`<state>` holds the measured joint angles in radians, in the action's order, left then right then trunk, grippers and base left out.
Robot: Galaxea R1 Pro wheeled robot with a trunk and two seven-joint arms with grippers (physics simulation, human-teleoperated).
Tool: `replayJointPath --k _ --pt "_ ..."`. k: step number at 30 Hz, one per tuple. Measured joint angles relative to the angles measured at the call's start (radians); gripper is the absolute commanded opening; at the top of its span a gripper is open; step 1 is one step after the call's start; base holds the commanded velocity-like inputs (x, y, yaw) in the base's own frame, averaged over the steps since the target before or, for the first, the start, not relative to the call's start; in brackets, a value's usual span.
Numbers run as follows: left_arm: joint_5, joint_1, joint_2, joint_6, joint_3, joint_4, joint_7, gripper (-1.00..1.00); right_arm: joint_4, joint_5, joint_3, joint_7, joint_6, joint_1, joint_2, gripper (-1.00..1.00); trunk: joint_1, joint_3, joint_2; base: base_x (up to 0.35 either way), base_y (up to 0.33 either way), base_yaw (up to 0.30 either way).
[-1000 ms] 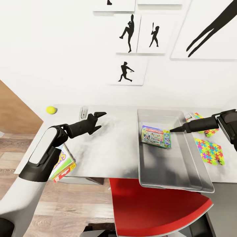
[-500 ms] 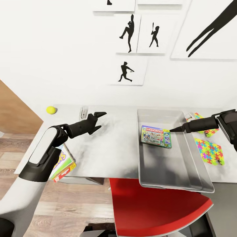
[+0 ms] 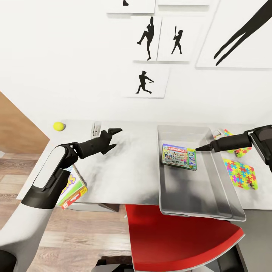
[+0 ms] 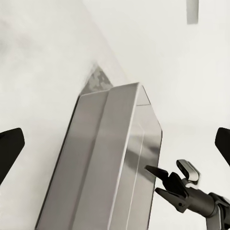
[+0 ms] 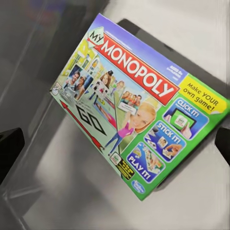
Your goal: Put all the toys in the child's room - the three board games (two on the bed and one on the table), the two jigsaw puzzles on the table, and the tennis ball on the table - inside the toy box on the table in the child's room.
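Monopoly box [image 3: 179, 156]: green-bordered, red title banner, flat in grey toy box [image 3: 226, 211]. Right gripper [image 3: 198, 149] beside it, jaws parted, empty; left gripper [image 3: 114, 131] likewise.

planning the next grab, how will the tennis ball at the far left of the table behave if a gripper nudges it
The tennis ball is round and sits free on the flat table, so a nudge would probably send it rolling. It lies near the table's left edge, so it might roll off. It is small, likely light, and could slip from closing fingers.
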<state>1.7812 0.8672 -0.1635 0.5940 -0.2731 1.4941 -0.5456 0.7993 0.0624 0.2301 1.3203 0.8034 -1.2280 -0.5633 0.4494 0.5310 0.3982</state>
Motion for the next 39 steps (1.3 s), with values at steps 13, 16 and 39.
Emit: replayJointPath --k 13,16,39 --pt "-0.008 -0.016 -0.001 0.000 -0.009 0.006 0.000 1.00 0.184 -0.015 -0.061 0.006 0.010 0.067 -0.097 1.00 0.000 0.000 0.000 0.000 0.000 0.000" --pt "-0.011 -0.027 -0.001 0.000 -0.018 0.012 -0.001 1.00 0.242 -0.032 -0.112 0.008 0.012 0.124 -0.126 1.00 0.000 0.000 0.000 0.000 0.000 0.000" --pt "-0.017 -0.094 -0.006 0.000 -0.031 0.048 0.015 1.00 0.611 -0.091 -0.442 0.000 0.017 0.447 -0.109 1.00 0.000 0.000 0.000 0.000 0.000 0.000"
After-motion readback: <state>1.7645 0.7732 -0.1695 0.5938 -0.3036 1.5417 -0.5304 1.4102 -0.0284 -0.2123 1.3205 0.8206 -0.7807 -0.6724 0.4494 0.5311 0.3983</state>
